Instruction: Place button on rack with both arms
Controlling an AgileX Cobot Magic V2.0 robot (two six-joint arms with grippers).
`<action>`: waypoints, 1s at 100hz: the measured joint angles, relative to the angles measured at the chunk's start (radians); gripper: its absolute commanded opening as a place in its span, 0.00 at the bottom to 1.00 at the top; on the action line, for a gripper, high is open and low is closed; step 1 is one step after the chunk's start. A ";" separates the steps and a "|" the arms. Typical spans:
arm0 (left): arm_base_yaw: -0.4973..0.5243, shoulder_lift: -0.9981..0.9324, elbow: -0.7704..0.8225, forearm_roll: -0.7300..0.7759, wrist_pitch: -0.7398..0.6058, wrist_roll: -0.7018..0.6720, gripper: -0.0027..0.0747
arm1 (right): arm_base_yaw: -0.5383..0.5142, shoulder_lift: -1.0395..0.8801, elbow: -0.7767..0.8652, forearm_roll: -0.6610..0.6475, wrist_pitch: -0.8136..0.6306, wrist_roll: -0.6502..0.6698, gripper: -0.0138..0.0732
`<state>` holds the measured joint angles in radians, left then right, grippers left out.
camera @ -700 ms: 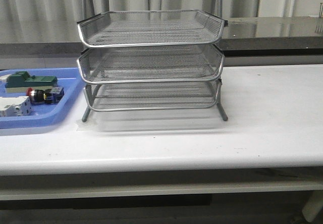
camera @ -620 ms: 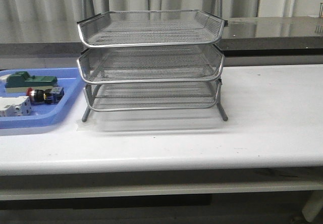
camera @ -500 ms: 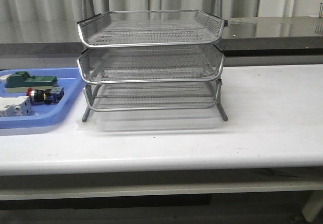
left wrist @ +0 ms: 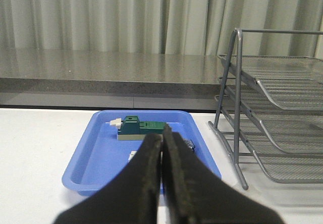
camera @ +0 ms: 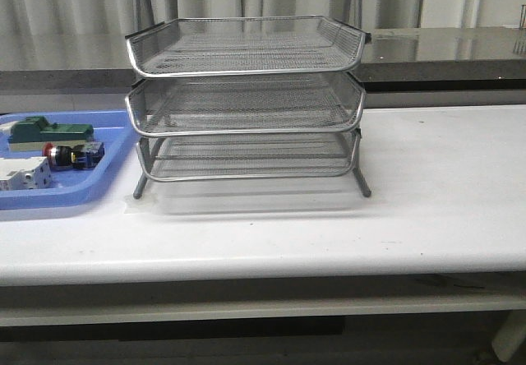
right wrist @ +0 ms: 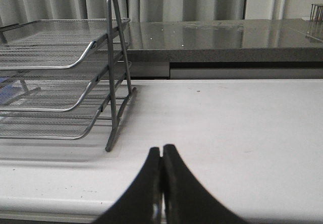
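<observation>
The button (camera: 67, 155), red head with a black body, lies in the blue tray (camera: 82, 196) at the table's left, between a green block (camera: 45, 132) and a white breaker (camera: 23, 173). The silver three-tier wire rack (camera: 246, 102) stands mid-table and is empty. Neither arm shows in the front view. In the left wrist view my left gripper (left wrist: 162, 135) is shut and empty, back from the blue tray (left wrist: 81, 156); the button (left wrist: 189, 144) is mostly hidden behind its fingers. In the right wrist view my right gripper (right wrist: 162, 148) is shut and empty over the table, beside the rack (right wrist: 113, 108).
A grey stone counter (camera: 444, 53) and curtains run behind the white table (camera: 444, 184). The table's front edge (camera: 263, 270) is near the camera. The green block (left wrist: 141, 128) shows in the left wrist view at the tray's far end.
</observation>
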<state>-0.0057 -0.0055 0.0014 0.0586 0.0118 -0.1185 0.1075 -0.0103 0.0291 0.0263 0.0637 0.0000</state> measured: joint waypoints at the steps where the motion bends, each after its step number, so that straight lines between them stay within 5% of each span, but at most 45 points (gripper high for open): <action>1: 0.000 0.000 0.000 0.000 0.000 0.000 0.04 | 0.000 0.000 0.000 0.000 0.000 0.000 0.08; 43: 0.000 0.000 0.000 0.000 0.000 0.000 0.04 | 0.000 0.000 -0.032 0.037 -0.064 0.000 0.08; 66: 0.000 0.000 0.000 0.000 0.000 0.000 0.04 | 0.000 0.042 -0.227 0.069 0.151 0.000 0.08; 100: 0.000 0.000 0.000 0.000 0.000 0.000 0.04 | 0.000 0.343 -0.566 0.103 0.489 0.000 0.08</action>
<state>-0.0057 -0.0055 0.0014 0.0586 0.0118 -0.1185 0.1075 0.3323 -0.5368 0.1293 0.5532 0.0000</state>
